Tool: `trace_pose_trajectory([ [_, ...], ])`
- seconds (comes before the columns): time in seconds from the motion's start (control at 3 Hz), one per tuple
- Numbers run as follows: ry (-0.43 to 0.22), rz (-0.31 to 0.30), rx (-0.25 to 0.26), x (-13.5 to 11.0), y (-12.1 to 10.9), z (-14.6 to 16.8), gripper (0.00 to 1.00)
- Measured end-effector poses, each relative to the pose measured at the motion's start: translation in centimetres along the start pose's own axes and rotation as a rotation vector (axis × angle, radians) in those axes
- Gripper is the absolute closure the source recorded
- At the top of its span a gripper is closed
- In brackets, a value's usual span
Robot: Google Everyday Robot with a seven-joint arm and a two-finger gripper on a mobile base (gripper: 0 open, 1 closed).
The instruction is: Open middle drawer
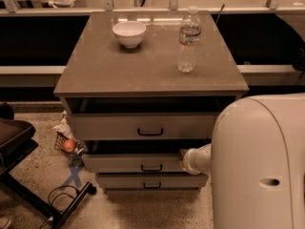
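The cabinet has three drawers. The middle drawer has a grey-beige front of medium height and a small black bar handle. It stands a little out from the cabinet, with a dark gap above its front. The gripper is hidden behind my arm's large white shell at the lower right. Only a white rounded arm part shows, just beside the right end of the middle drawer's front. Nothing is on the handle.
The top drawer, with the tallest front, also stands slightly out. The slim bottom drawer is below. A white bowl and a water bottle stand on the cabinet top. A chair base, cables and a small basket lie at the left.
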State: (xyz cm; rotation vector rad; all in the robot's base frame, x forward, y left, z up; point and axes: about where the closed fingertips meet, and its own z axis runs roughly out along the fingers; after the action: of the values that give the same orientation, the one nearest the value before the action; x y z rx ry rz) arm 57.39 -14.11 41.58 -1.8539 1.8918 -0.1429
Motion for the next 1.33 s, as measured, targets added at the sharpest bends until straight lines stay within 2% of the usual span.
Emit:
trace_pose_trajectory([
  [1.0, 0.0, 0.0, 0.0, -0.01, -0.01, -0.05, 1.0],
  [1.33, 0.0, 0.0, 0.0, -0.01, -0.01, -0.05, 0.85],
])
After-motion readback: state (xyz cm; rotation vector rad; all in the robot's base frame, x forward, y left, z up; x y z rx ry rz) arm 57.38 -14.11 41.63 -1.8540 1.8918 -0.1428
